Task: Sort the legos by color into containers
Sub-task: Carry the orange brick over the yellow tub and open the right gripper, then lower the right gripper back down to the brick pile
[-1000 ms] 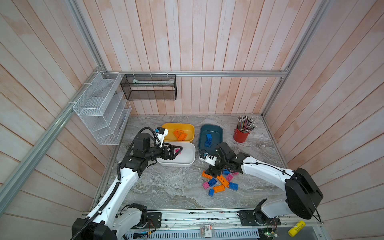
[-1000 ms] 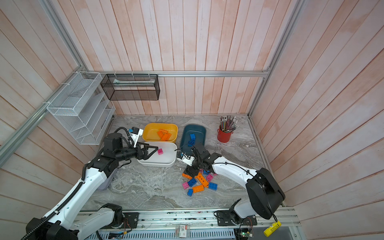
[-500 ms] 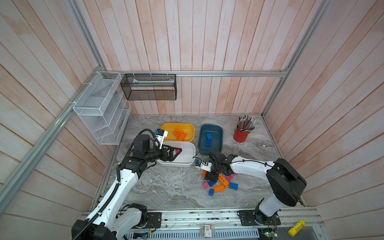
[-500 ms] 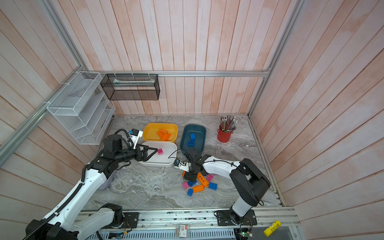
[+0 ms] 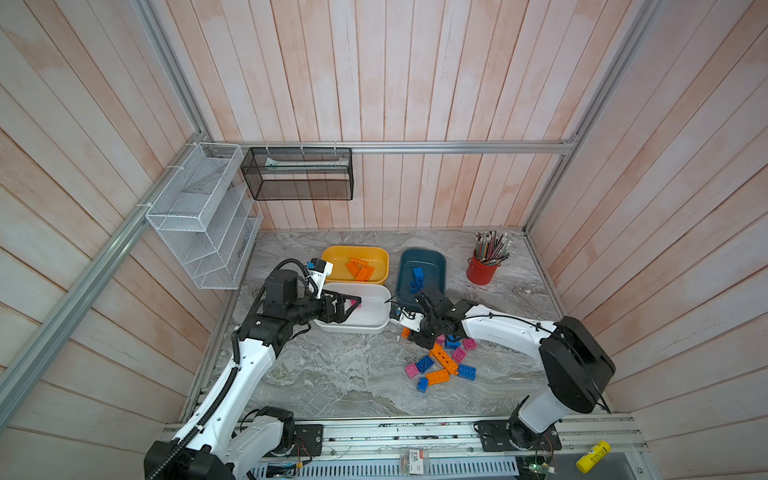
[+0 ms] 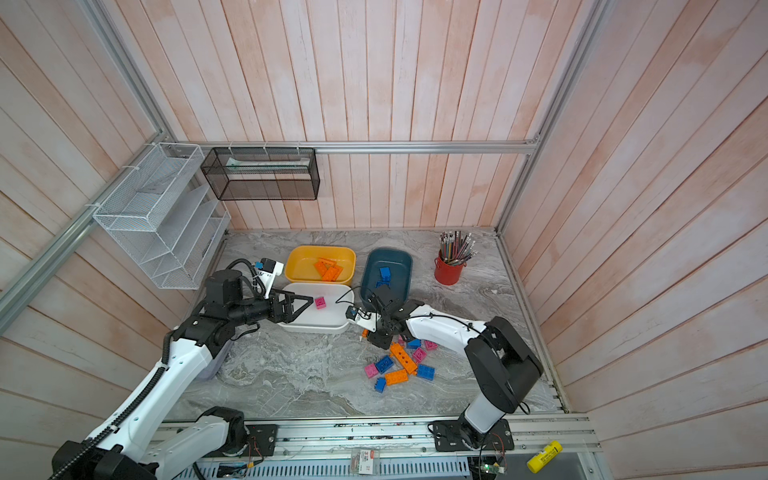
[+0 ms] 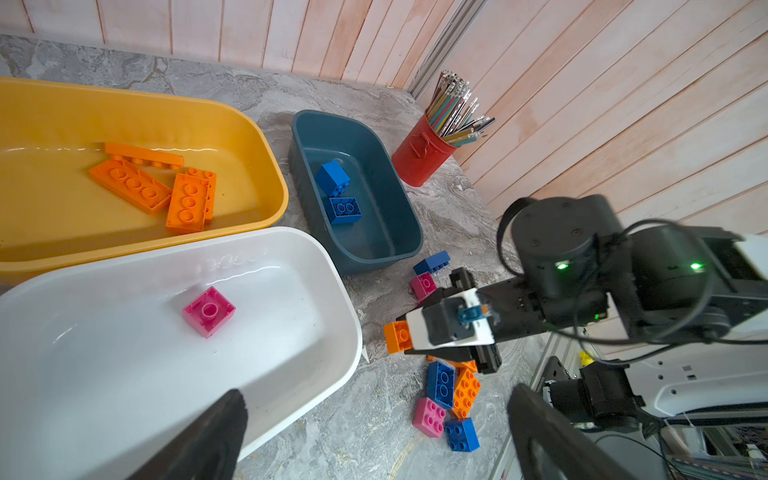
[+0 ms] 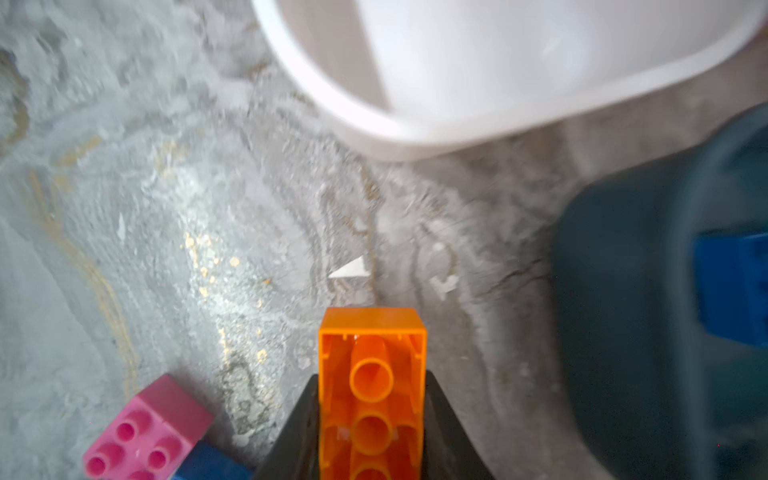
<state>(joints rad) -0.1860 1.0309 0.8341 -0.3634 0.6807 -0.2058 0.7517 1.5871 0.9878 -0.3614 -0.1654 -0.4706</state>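
My right gripper [image 8: 372, 419] is shut on an orange lego [image 8: 372, 374], hollow underside toward the wrist camera, at the left edge of the loose pile of legos [image 5: 440, 365]. Both top views show this orange lego [image 5: 406, 332] [image 6: 365, 332] low over the table, just right of the white container [image 5: 374, 318]. I cannot tell whether it touches the table. My left gripper [image 7: 374, 419] hangs open and empty over the white container [image 7: 124, 374], where one pink lego [image 7: 208, 311] lies. Orange legos [image 5: 360, 269] lie in the yellow container [image 5: 340, 250]. Blue legos [image 5: 417, 276] lie in the teal container [image 5: 441, 259].
A red pencil cup [image 5: 481, 270] stands at the back right. A white wire rack [image 5: 199, 216] and a black mesh basket [image 5: 297, 174] hang on the walls. A small white scrap [image 8: 351, 268] lies on the table between the pile and the white container.
My right gripper dropped to the pile's left edge and its jaws closed on the orange lego. The left arm stayed where it was, open over the white container.
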